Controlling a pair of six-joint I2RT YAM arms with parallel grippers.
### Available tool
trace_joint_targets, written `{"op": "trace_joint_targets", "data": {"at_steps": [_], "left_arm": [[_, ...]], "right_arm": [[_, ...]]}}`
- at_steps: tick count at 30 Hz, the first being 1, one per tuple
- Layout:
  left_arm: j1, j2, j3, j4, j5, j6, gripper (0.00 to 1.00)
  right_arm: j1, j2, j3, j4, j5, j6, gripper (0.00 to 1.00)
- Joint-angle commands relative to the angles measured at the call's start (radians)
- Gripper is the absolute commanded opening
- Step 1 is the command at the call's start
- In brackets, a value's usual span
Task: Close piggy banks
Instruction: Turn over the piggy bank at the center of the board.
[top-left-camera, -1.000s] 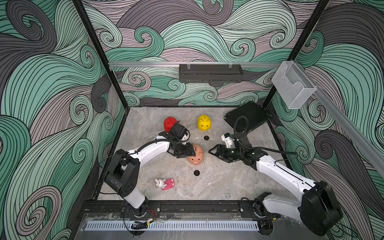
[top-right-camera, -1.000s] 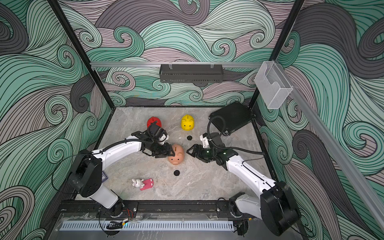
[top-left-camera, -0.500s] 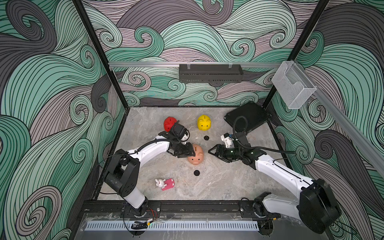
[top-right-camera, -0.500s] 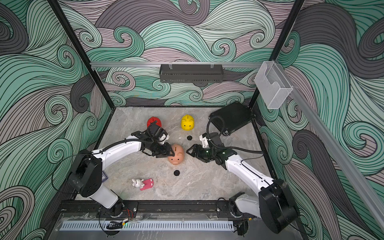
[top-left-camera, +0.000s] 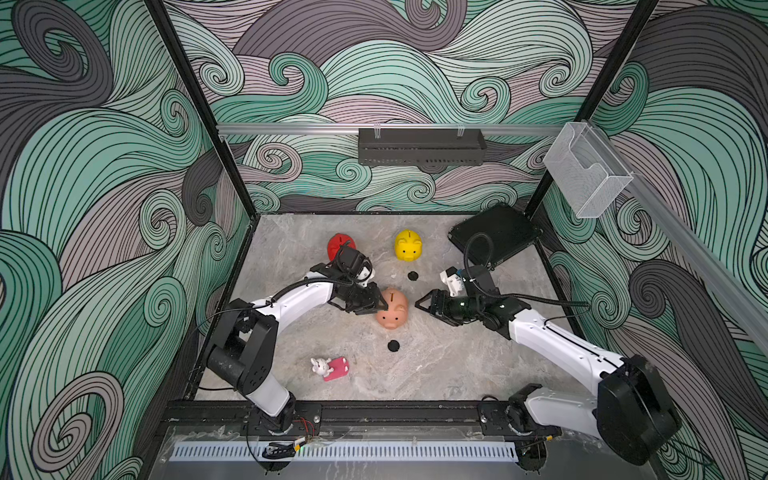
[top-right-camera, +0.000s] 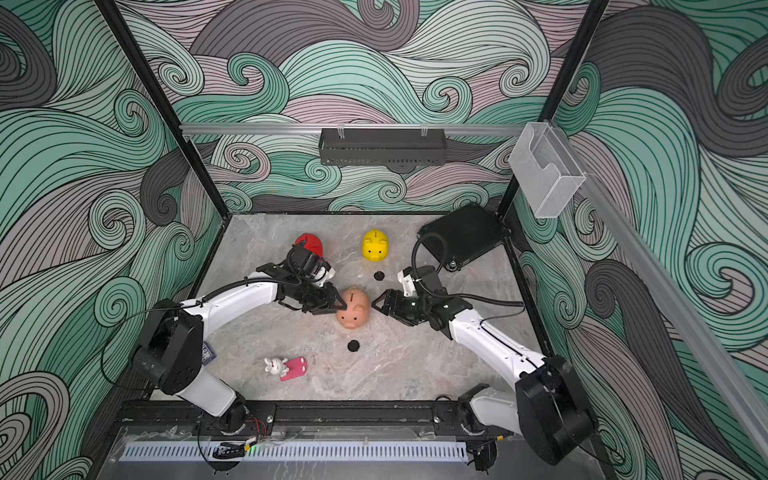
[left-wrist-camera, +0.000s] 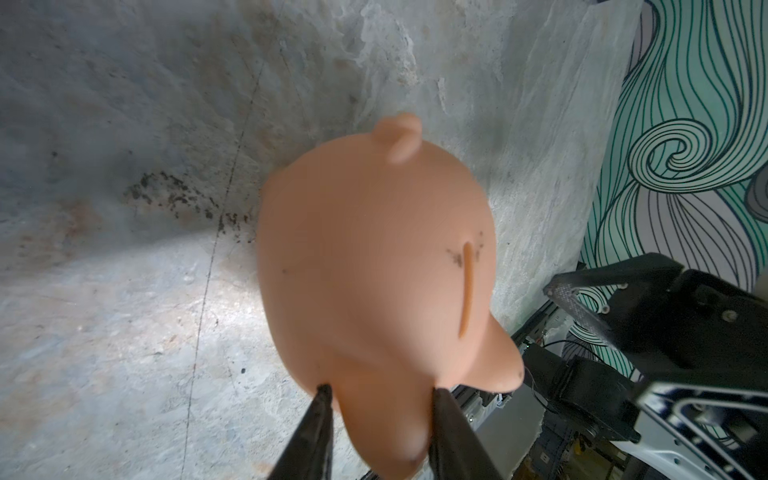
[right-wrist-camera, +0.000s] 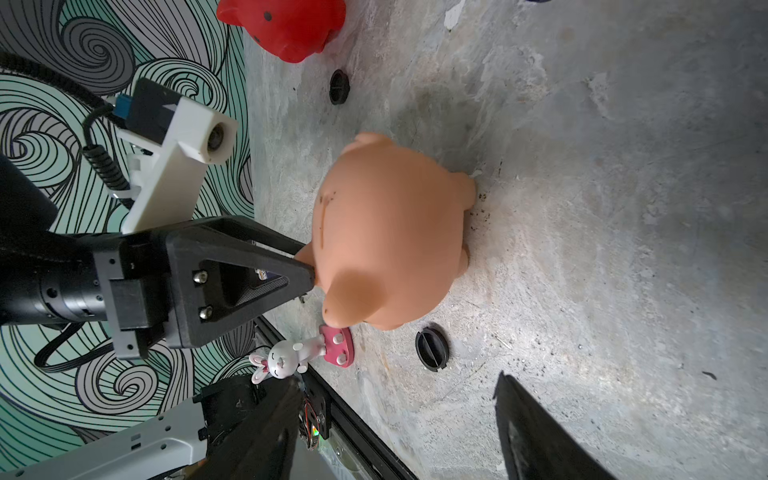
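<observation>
Top views, both: a grey marble tabletop (top-left-camera: 436, 374) inside a wave-patterned enclosure, with the white left arm (top-left-camera: 299, 297) and right arm (top-left-camera: 557, 345) reaching in from the near edge to meet at the middle. Between them, upright on the stone with coin slot up and belly hole hidden underneath, the peach-pink piggy bank (top-left-camera: 395, 309). Well behind it, the red piggy bank (top-left-camera: 337, 244), partly covered by the left arm, and the yellow piggy bank (top-left-camera: 408, 245). Closing on the peach-pink flank, the left gripper (top-left-camera: 381, 306), its fingers (left-wrist-camera: 322, 399) on either side of a rounded bulge; exactly which part, impossible to tell. Just beside the opposite flank, not touching, the right gripper (top-left-camera: 422, 306), fingers spread wide. Toward the front, a small white bunny toy (top-left-camera: 328, 368). Near the snout, the nearer black plug (top-left-camera: 393, 345); between the peach-pink and yellow pigs, the farther black plug (top-left-camera: 412, 275). Probably a hold-and-turn step. Keep the pinch firm against slipping on smooth, rounded plastic, yet short of denting it. Lift slightly before rolling, to avoid dragging across the stone or knocking the nearer plug away. Roll until the belly hole faces up and toward the free gripper. Then take a plug by its rim, set it square over the hole, and press straight in against the bracing grip.
</observation>
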Motion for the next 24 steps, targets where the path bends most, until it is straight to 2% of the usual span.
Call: {"op": "trace_joint_targets", "data": {"at_steps": [1,24], "left_arm": [[0.013,0.001,-0.034,0.017,0.017,-0.002,0.34],[0.103,-0.010,-0.080,0.029,0.091,0.021,0.29]], "right_arm": [[0.006,0.013,-0.006,0.013,0.002,-0.003,0.75],[0.025,0.079,0.043,0.025,-0.003,-0.006,0.74]]}}
